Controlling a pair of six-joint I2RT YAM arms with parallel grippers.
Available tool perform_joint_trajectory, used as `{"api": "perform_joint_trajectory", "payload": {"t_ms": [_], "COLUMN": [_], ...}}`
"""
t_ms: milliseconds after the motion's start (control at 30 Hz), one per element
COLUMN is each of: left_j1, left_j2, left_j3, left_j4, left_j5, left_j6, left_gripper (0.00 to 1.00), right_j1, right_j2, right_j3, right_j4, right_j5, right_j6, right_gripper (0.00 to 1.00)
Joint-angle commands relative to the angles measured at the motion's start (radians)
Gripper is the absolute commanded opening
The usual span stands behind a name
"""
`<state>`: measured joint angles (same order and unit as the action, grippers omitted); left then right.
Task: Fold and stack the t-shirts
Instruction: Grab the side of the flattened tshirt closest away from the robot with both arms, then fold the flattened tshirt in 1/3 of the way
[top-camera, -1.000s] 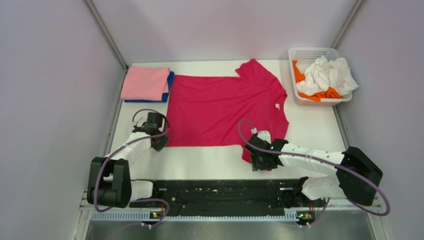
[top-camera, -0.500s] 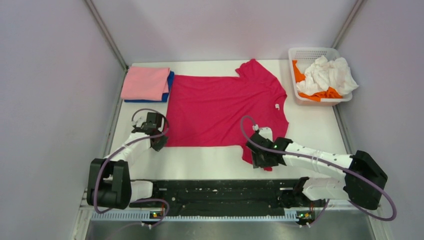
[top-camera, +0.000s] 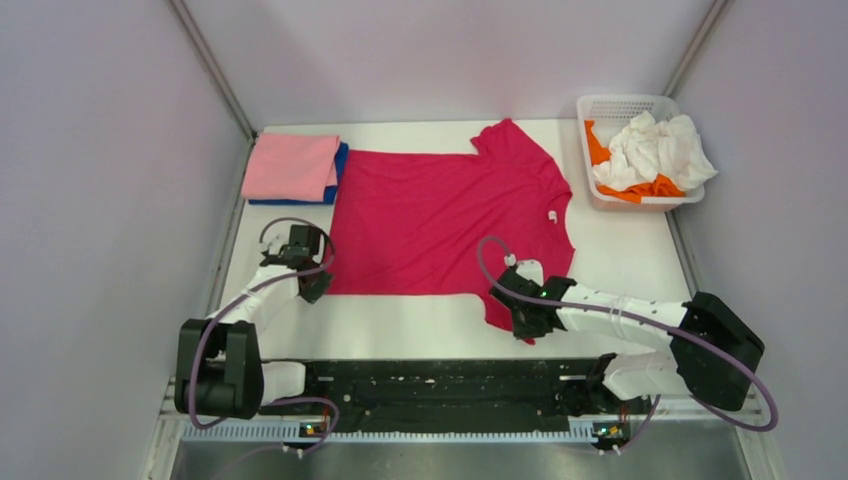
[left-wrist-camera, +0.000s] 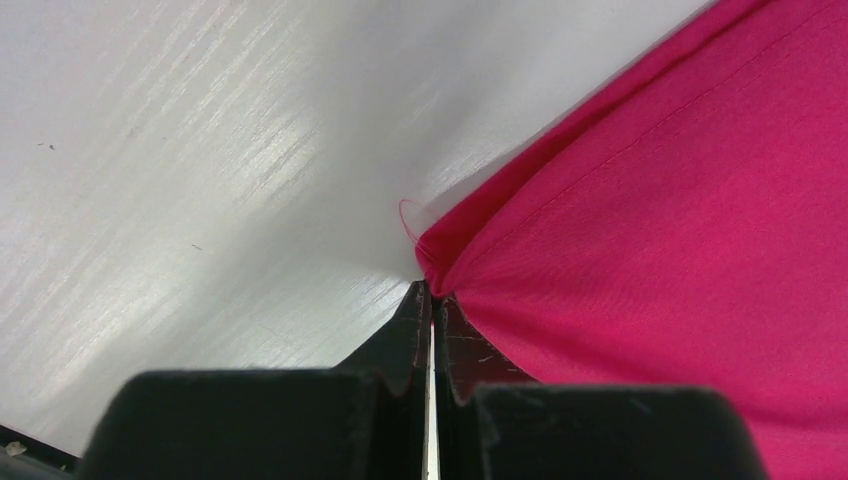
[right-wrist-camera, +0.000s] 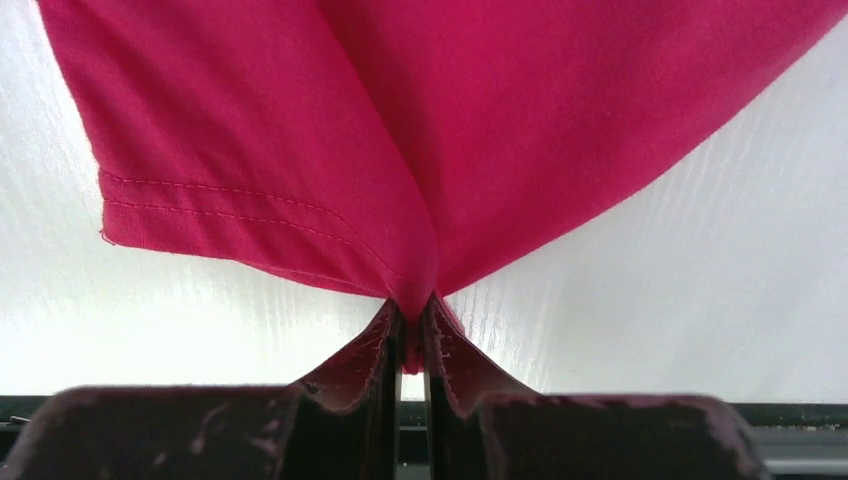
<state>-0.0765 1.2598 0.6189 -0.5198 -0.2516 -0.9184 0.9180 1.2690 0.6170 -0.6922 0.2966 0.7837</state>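
- Pinching the crimson t-shirt (top-camera: 440, 215) at two near points: my left gripper (left-wrist-camera: 430, 292) is clamped on its near hem corner, and my right gripper (right-wrist-camera: 410, 312) is clamped on the near sleeve.
- It lies spread flat in the middle of the table (top-camera: 630, 255), not yet folded.
- Done, as I judge it: a pink t-shirt (top-camera: 290, 165) folded on top of a blue t-shirt (top-camera: 341, 160) at the far left.
- Left to do: fold and stack the crimson one, then the white t-shirt (top-camera: 655, 148) and orange t-shirt (top-camera: 652, 188) crumpled in the basket (top-camera: 625, 101).
- By my count, I'm under halfway.
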Motion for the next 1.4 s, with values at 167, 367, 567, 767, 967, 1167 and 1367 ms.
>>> {"api": "perform_joint_trajectory", "payload": {"t_ms": [167, 367, 567, 767, 967, 1167, 1367], "left_j1": [0.013, 0.014, 0.014, 0.015, 0.028, 0.046, 0.064], "left_j2": [-0.112, -0.160, -0.151, -0.109, -0.007, 0.111, 0.223], "left_j3": [-0.021, -0.016, 0.032, 0.100, 0.223, 0.354, 0.463], "left_j4": [-0.045, -0.046, -0.046, -0.055, -0.086, -0.095, -0.113], "left_j5": [0.004, 0.061, 0.120, 0.115, 0.104, 0.120, 0.118], "left_j6": [0.004, -0.004, -0.009, -0.028, -0.028, -0.021, -0.008], "left_gripper": [0.00, 0.00, 0.00, 0.00, 0.00, 0.00, 0.00], "right_j1": [0.038, 0.038, -0.017, -0.127, -0.267, -0.361, -0.451], "right_j2": [-0.054, -0.086, -0.063, -0.069, -0.029, 0.080, 0.202], "right_j3": [-0.002, 0.058, 0.185, 0.312, 0.404, 0.517, 0.599], "right_j4": [-0.156, -0.170, -0.233, -0.230, -0.174, -0.120, -0.078], "right_j5": [-0.015, 0.042, 0.098, 0.152, 0.162, 0.180, 0.148], "right_j6": [0.087, 0.055, -0.049, -0.166, -0.296, -0.408, -0.498], "right_gripper": [0.04, 0.00, 0.00, 0.00, 0.00, 0.00, 0.00]}}
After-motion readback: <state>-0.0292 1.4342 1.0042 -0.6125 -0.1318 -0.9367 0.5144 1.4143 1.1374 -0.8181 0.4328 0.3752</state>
